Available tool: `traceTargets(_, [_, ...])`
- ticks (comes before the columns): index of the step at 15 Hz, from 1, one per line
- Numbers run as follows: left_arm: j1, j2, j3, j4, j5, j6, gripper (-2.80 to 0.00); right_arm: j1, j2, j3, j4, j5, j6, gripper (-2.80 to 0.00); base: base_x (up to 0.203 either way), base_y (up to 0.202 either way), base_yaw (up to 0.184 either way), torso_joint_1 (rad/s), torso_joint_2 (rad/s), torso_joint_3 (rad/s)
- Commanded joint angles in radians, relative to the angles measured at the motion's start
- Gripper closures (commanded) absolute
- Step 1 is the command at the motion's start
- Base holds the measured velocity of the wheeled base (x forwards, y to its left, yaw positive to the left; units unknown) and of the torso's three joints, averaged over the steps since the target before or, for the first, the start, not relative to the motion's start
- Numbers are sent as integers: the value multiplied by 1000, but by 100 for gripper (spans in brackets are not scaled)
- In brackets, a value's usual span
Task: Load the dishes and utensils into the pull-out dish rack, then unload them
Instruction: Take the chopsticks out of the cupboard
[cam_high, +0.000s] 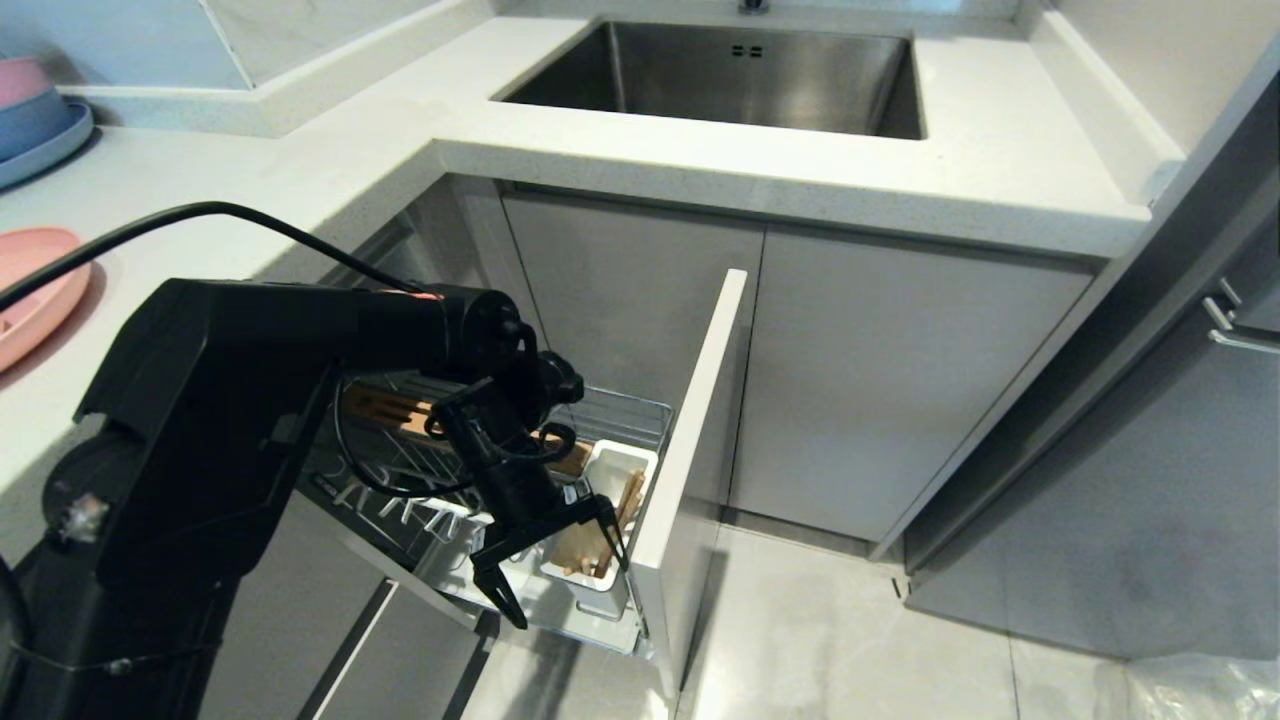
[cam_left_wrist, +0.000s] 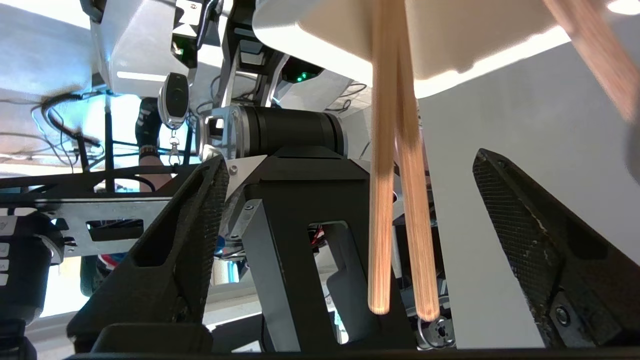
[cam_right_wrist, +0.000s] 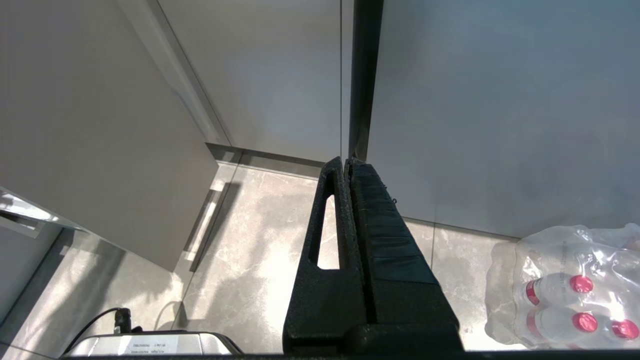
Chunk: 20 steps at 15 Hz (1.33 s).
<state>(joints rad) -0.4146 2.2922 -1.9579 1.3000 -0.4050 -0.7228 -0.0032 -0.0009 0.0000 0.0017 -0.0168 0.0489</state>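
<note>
We see an L-shaped white speckled bench (cam_high: 960, 170) with a stainless steel sink (cam_high: 730, 75) recessed into it. Below the bench we note flat grey cabinet doors (cam_high: 880, 390). The floor (cam_high: 860, 640) is pale marbled grey tile and reflects light. The wall (cam_high: 300, 30) behind the bench is light tile. A shrink-wrapped pack of red-capped bottles (cam_right_wrist: 570, 290) rests on the floor beside a grey panel (cam_right_wrist: 500, 100).

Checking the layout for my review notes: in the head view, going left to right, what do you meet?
Pink plate on the counter → left gripper, fingers spread, over the rack → white cutlery caddy holding the chopsticks → the pull-out dish rack's front panel → closed cabinet door.
</note>
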Motion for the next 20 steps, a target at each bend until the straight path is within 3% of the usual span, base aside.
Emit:
traceTargets(1, [-1, 16, 1, 7, -3, -6, -280, 0, 1, 2, 0, 0, 0, 0, 0, 0, 0, 0, 0, 0])
traceTargets(15, [-4, 35, -1, -8, -5, -22, -280, 0, 1, 2, 0, 0, 0, 0, 0, 0, 0, 0, 0, 0])
traceTargets(16, [-4, 34, -2, -12, -5, -28, 0, 0, 1, 2, 0, 0, 0, 0, 0, 0, 0, 0, 0, 0])
traceTargets(20, [-4, 33, -1, -16, -5, -35, 0, 0, 1, 2, 0, 0, 0, 0, 0, 0, 0, 0, 0, 0])
